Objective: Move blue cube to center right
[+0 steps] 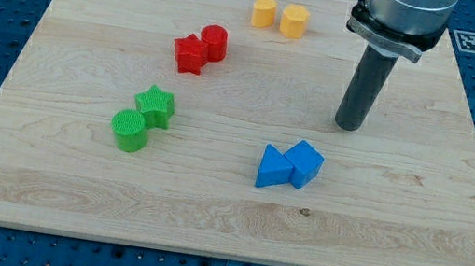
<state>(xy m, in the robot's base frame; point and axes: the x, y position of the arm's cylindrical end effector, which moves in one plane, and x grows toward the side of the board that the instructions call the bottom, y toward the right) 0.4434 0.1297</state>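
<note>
The blue cube (307, 162) lies on the wooden board (68, 193), right of centre and toward the view's bottom. A blue triangular block (274, 169) touches its left side. My tip (348, 128) rests on the board above and slightly right of the blue cube, a short gap away, touching no block. The dark rod rises from it to the arm's grey end at the view's top.
A red star block (190, 53) and a red cylinder (214, 43) sit together at upper centre-left. A green star (156, 106) and green cylinder (130, 129) sit at the left. Two yellow blocks (279, 16) lie near the top edge.
</note>
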